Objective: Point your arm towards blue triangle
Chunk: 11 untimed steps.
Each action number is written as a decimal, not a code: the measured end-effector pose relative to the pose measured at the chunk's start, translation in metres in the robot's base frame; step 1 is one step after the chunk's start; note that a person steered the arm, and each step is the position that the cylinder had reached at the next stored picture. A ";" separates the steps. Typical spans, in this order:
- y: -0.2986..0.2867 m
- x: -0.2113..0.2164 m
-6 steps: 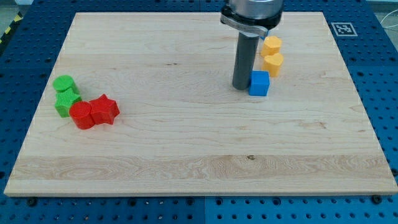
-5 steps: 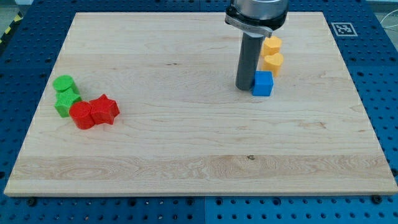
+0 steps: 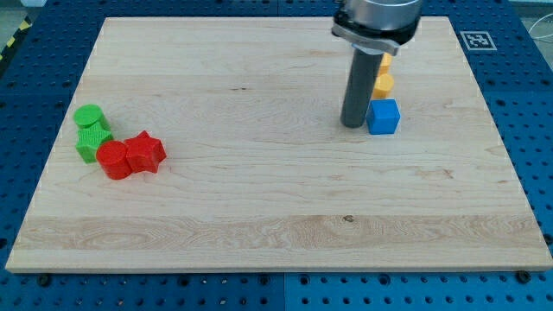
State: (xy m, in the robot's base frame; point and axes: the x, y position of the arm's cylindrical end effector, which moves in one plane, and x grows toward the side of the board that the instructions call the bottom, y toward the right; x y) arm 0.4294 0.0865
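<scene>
Broadly, the wooden table (image 3: 259, 216) fills the view, and my arm comes in from the view's top as a grey housing ending in a straight dark rod. There are no jaws on this rig, so nothing is apart, together or clamped; the rod alone does the work.

My tip (image 3: 352, 125) rests on the table just to the view's left of the blue block (image 3: 384, 117), touching it or nearly so; I cannot tell which. The task's triangle is another blue piece, farther up behind my arm; this one is a cube. Two yellow blocks (image 3: 383, 83) sit just above it toward the view's top, partly hidden behind the rod, the lower one close to the blue block.

Far off at the view's left lie a green cylinder (image 3: 88, 116), a green block (image 3: 91, 142), a red cylinder (image 3: 113, 161) and a red star (image 3: 145, 153), well apart from my tip.

The risk, as I judge it, is pushing the wrong block. Pointing needs only closeness, and any further travel toward the view's right would shove the blue block along, perhaps knocking it against the yellow pair or carrying it toward the table's edge.
</scene>
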 end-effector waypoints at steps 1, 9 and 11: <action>-0.053 0.008; -0.093 -0.185; -0.051 -0.226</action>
State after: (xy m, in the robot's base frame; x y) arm 0.2031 0.0359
